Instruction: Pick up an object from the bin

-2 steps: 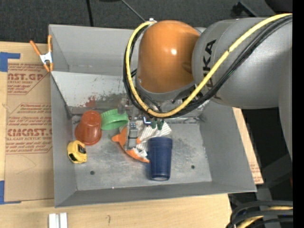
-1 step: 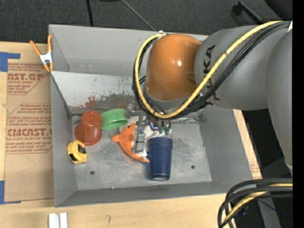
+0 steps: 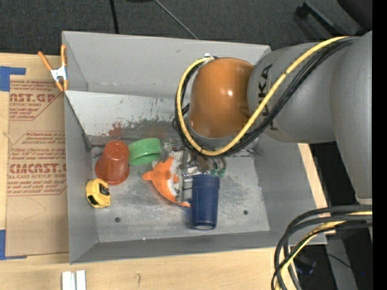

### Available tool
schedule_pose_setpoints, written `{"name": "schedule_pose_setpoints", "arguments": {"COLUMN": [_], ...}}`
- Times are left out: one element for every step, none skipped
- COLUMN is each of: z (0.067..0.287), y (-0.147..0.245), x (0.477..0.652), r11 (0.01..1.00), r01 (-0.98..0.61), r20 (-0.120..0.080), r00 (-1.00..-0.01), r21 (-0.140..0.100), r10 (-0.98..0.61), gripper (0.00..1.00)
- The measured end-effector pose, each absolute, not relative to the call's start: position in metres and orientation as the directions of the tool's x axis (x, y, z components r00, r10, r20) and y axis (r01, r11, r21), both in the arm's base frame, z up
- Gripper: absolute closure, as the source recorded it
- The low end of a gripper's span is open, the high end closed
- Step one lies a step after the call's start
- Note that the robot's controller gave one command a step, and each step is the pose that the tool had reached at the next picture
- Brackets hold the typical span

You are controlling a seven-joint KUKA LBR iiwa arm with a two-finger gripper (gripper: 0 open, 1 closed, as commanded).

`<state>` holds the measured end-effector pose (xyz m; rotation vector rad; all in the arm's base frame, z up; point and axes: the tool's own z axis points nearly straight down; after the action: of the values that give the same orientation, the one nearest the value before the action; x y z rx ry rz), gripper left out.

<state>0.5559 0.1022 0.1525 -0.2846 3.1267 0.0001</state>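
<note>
Low in the frame's centre a dark blue cup [image 3: 204, 203] lies on the floor of the bin [image 3: 121, 104]. At its upper left the gripper [image 3: 184, 179] sits between it and an orange plastic toy [image 3: 158, 183]; open or closed, I cannot tell. Further left are a yellow tape measure [image 3: 98, 193], a red-orange cup [image 3: 115, 161] and a green lid [image 3: 145, 151]. Above, the grey arm [image 3: 314, 95] reads "KA".

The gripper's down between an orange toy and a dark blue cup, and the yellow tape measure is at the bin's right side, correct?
No: the camera view shows the yellow tape measure at the left side of the bin. The gripper is between the orange toy and dark blue cup.
</note>
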Motion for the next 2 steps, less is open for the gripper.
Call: {"name": "schedule_pose_setpoints", "arguments": {"z": [0.129, 0.106], "y": [0.088, 0.072], "x": [0.555, 0.553], "r11": [0.944, 0.992], "r01": [-0.329, -0.124], "r20": [-0.002, -0.003], "r00": [-0.944, -0.992], "r21": [0.000, 0.001], "r10": [-0.329, -0.124], "gripper": [0.00, 0.00]}}
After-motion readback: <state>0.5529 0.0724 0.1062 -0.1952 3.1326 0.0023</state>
